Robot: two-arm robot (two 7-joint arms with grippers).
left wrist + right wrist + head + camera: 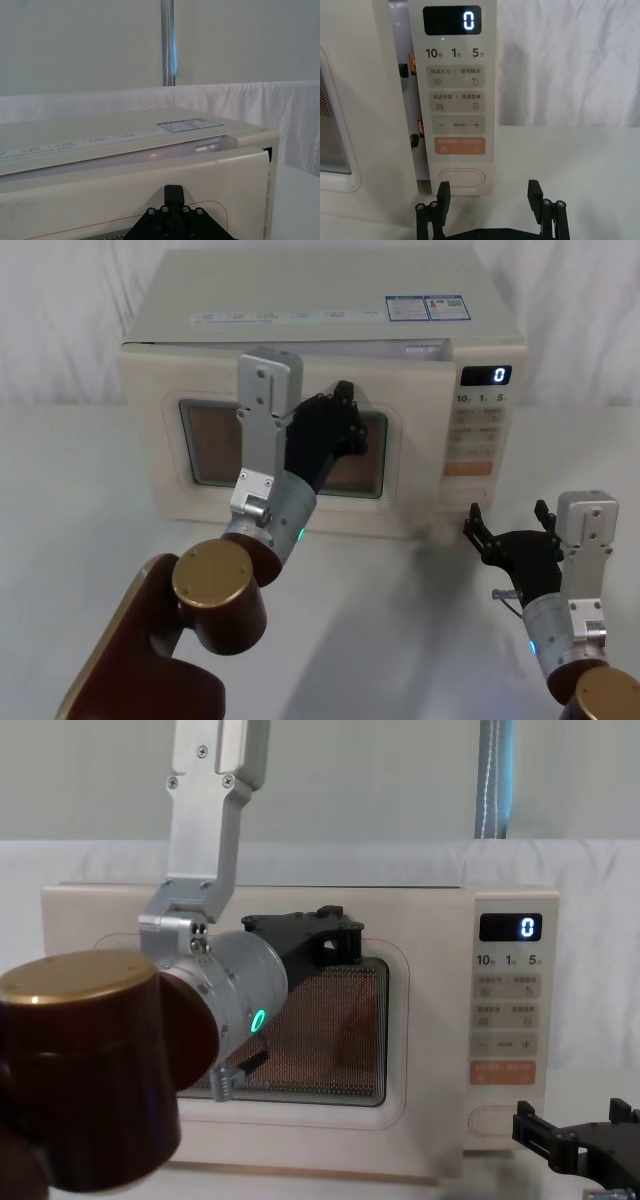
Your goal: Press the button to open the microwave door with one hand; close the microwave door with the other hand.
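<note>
**Left gripper on ajar door, push goes straight back**

Head: left gripper [335, 430] against microwave door [215, 400] glass; door's right edge ajar from control panel [480, 435]. Finger state unclear. Right gripper [510, 530] spread, low, near panel.

Right wrist: button [462, 178] just ahead, untouched; latch gap visible.

Chest: door [420, 1020] nearly flush.

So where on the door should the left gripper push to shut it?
Probably the door's flat front near its free edge, beside the control panel, coming straight from the front. That edge stands slightly ajar, so the hinge seems to be on the opposite side, and pushing there gives most leverage. The left gripper is at the window.
</note>
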